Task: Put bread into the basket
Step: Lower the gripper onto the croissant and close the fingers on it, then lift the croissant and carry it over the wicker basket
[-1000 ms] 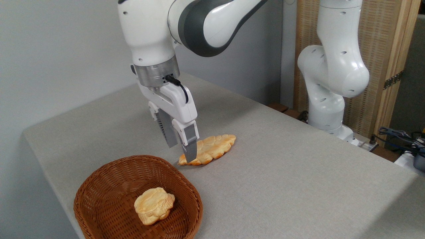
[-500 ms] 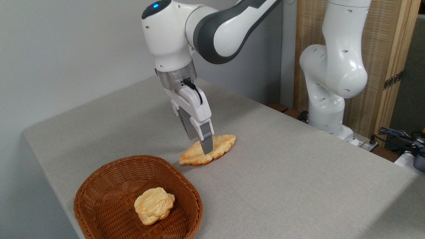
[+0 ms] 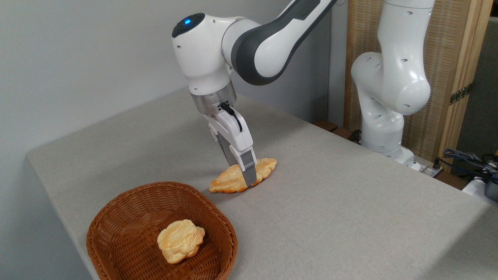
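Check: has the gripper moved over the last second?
Yes. The gripper shifted right, away from the basket, and now straddles the middle of the bread loaf.

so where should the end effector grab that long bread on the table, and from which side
Across the narrow middle of the bread, coming from above. It lies flat on the table with pointed ends running left to right, so its short width probably fits between the fingers best, and a central hold should keep it level. The end effector is already straddling that part; it has not closed yet.
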Tool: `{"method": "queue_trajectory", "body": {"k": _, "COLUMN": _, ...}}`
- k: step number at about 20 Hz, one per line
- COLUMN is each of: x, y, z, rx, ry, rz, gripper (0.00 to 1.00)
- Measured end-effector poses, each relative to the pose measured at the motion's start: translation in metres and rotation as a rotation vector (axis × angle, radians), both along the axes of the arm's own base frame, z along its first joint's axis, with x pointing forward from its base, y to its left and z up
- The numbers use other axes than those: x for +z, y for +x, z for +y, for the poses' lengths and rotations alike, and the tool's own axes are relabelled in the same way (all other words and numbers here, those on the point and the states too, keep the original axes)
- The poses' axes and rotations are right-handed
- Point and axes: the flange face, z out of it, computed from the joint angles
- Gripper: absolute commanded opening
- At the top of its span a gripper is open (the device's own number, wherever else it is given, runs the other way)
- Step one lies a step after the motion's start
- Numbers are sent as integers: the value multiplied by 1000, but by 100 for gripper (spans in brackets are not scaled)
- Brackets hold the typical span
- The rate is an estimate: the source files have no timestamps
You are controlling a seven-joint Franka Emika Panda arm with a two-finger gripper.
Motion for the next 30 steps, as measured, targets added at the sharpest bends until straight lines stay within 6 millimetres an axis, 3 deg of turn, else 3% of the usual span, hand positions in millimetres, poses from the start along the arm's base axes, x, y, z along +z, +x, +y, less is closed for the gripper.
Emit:
{"method": "queue_trajectory", "body": {"k": 1, "x": -1, "y": 0, "z": 0, "rx": 0, "ry": 1, "rz": 2, "gripper": 98}}
{"method": "queue_trajectory", "body": {"k": 2, "x": -2, "y": 0, "z": 0, "rx": 0, "ry": 2, "rz": 4, "gripper": 85}}
{"method": "queue_trajectory", "body": {"k": 4, "x": -5, "y": 0, "z": 0, "rx": -1, "ry": 4, "rz": 9, "gripper": 49}}
{"method": "queue_trajectory", "body": {"k": 5, "x": -5, "y": 1, "z": 0, "rx": -1, "ry": 4, "rz": 11, "gripper": 37}}
{"method": "queue_trajectory", "body": {"k": 6, "x": -6, "y": 1, "z": -1, "rx": -1, "ry": 5, "rz": 12, "gripper": 33}}
{"method": "queue_trajectory", "body": {"k": 21, "x": 0, "y": 3, "z": -1, "rx": -2, "ry": 1, "rz": -1, "gripper": 33}}
{"method": "queue_trajectory", "body": {"k": 24, "x": 19, "y": 9, "z": -2, "rx": -1, "ry": -9, "rz": -36, "gripper": 33}}
{"method": "queue_trajectory", "body": {"k": 30, "x": 85, "y": 23, "z": -5, "rx": 8, "ry": -58, "rz": -151, "gripper": 35}}
